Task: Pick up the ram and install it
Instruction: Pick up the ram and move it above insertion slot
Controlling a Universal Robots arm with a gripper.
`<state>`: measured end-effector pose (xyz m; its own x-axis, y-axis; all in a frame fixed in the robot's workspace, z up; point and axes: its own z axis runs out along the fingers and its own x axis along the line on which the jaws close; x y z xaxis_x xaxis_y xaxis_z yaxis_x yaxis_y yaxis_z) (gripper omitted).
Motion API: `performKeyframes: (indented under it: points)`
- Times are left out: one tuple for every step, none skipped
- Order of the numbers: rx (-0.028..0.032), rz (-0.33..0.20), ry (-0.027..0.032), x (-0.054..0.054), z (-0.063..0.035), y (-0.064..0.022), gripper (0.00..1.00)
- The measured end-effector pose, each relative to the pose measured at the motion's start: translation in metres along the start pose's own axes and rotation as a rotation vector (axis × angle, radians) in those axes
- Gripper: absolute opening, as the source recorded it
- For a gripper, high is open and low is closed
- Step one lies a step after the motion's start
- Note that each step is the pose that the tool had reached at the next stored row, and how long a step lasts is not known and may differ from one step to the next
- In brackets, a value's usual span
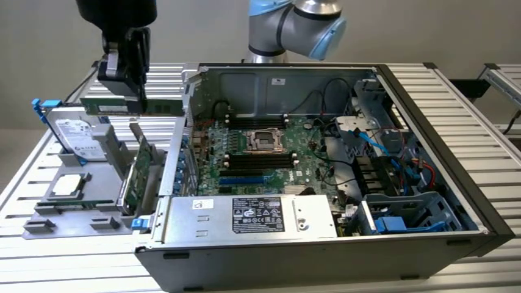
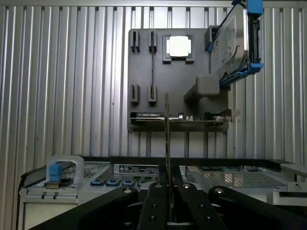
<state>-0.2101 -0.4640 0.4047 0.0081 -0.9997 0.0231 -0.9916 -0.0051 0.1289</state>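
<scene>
One ram [image 1: 158, 107] up in the air | gripper [image 1: 130, 97] clamped across its middle, pinching the flat faces | hangs level over the parts tray [image 1: 36, 213], just beside the computer case [image 1: 309, 268], on the exterior view's left | likely light, stiff, thin, fragile: hold the faces, spare chips and contact edge

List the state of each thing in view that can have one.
gripper, shut on the ram, above the grey holder.
ram, held in the gripper, clear of the holder, long edge level.
hard drive, standing on edge in the holder.
expansion card, standing on edge in the holder.
processor, lying flat in the holder.
computer case, lying on its side, open.
</scene>
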Motion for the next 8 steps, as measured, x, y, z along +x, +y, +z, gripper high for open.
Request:
performKeyframes:
  points:
    - [0.0,0.0,0.0,-0.001,-0.0008,-0.0041,0.14]
    - [0.0,0.0,0.0001,-0.002,-0.0015,-0.0084,0.14]
    - [0.0,0.0,0.0,-0.002,-0.0021,-0.0129,0.14]
    - [0.0,0.0,0.0001,-0.003,-0.0028,-0.0175,0.14]
    - [0.0,0.0,0.0,-0.004,-0.0033,-0.0221,0.14]
    - [0.0,0.0,0.0,-0.004,-0.0039,-0.0265,0.14]
    - [-0.0001,0.0,0.0001,-0.005,-0.0046,-0.0312,0.14]
    - [0.0,0.0,0.0001,-0.006,-0.0052,-0.0357,0.14]
